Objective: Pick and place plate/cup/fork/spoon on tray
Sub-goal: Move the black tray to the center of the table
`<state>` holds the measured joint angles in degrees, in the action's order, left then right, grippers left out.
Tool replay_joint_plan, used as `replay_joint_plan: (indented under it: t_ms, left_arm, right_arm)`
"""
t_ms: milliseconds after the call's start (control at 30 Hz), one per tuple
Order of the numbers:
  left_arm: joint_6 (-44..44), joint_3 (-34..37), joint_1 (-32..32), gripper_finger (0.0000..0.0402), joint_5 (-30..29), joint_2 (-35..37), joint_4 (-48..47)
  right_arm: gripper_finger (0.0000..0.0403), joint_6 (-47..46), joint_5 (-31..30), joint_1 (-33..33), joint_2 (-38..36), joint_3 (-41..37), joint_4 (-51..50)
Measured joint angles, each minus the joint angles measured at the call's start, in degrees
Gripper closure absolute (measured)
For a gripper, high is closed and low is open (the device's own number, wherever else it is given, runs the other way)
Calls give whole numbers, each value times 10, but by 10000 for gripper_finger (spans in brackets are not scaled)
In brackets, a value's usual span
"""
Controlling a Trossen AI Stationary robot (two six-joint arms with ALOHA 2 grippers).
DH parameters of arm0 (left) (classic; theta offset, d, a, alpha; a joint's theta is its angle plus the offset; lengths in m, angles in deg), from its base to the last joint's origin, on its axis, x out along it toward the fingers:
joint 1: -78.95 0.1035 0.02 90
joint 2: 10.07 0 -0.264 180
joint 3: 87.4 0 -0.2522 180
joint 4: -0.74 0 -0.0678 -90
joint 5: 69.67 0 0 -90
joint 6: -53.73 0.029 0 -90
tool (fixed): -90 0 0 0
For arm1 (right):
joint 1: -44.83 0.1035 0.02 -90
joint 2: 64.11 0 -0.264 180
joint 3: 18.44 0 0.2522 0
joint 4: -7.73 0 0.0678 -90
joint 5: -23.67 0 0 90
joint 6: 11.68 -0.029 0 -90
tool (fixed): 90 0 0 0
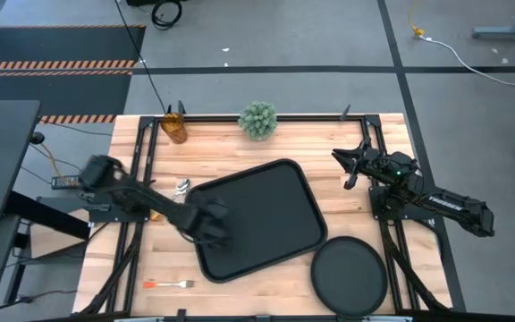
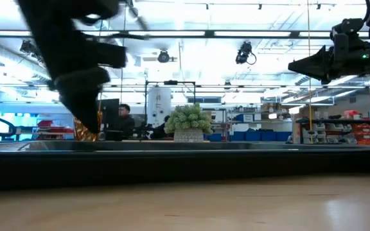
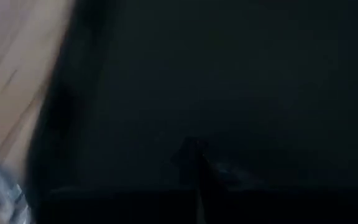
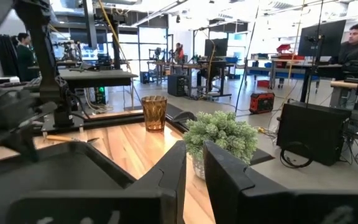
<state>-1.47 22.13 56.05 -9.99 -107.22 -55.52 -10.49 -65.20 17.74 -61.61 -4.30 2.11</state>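
The black rectangular tray (image 1: pixel 257 219) lies askew at the table's middle. My left gripper (image 1: pixel 209 227) hovers shut over its left part, holding nothing; the low view shows its tip (image 2: pixel 90 122) above the tray's rim (image 2: pixel 185 160). The round black plate (image 1: pixel 349 275) lies flat at the near right. The amber cup (image 1: pixel 174 125) stands upright at the far left. The fork (image 1: pixel 170 284) lies near the front edge. The spoon's bowl (image 1: pixel 183 186) shows beside the tray's left rim, with its handle under the left arm. My right gripper (image 1: pixel 342 161) waits at the right, fingers (image 4: pixel 229 180) a little apart.
A green spiky plant in a pot (image 1: pixel 258 120) stands at the far edge, right of the cup. Black frame rails run along the table's left and right sides. Bare wood shows between the tray and the far edge. People sit in the room beyond the table.
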Motion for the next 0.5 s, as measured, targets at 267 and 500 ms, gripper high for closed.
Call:
replay_joint_plan:
  t_ms: [267, 500]
  left_arm:
    - [-169, 135, -26, 397, 1, 140, 31]
    - [-224, 165, 5, 397, 3, 127, 25]
  right_arm:
    - [341, 0, 0, 0, 0, 0, -2]
    - [341, 0, 0, 0, 0, 0, -1]
